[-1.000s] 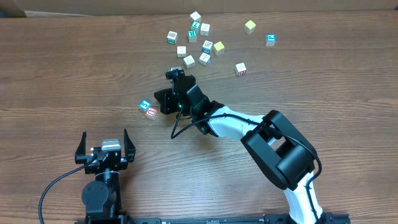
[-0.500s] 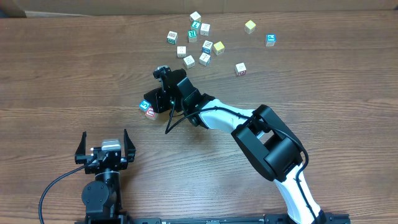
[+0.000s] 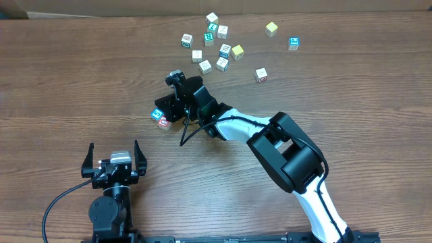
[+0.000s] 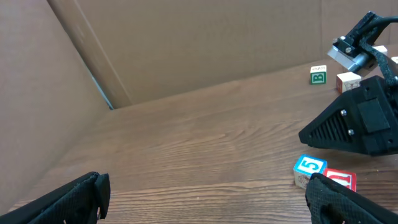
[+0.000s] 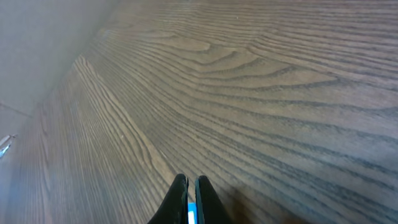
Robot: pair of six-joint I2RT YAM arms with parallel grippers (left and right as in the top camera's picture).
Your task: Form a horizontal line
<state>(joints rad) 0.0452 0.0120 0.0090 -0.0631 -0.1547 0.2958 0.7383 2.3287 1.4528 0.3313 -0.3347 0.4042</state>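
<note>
A blue-marked cube (image 3: 156, 113) and a red-marked cube (image 3: 163, 122) lie touching each other left of centre, a short pair set slightly on the diagonal. My right gripper (image 3: 165, 112) is shut, its tips right at the blue-marked cube's right side. In the right wrist view its fingers (image 5: 188, 183) are pressed together, with a sliver of blue (image 5: 191, 215) showing beneath them. My left gripper (image 3: 113, 148) stands open near the front edge, holding nothing. The left wrist view shows the blue-marked cube (image 4: 309, 168) and the red-marked cube (image 4: 341, 180) just past its right fingertip (image 4: 348, 200).
Several loose cubes (image 3: 214, 46) lie scattered at the back. Apart from them lie a yellow cube (image 3: 271, 28), a blue-marked cube (image 3: 293, 42) and a red-marked cube (image 3: 261, 74). A cardboard wall (image 4: 186, 43) bounds the table's far side.
The right gripper has moved left, from beside the two cubes to right against them, and is still moving slowly. The left arm has not moved.
</note>
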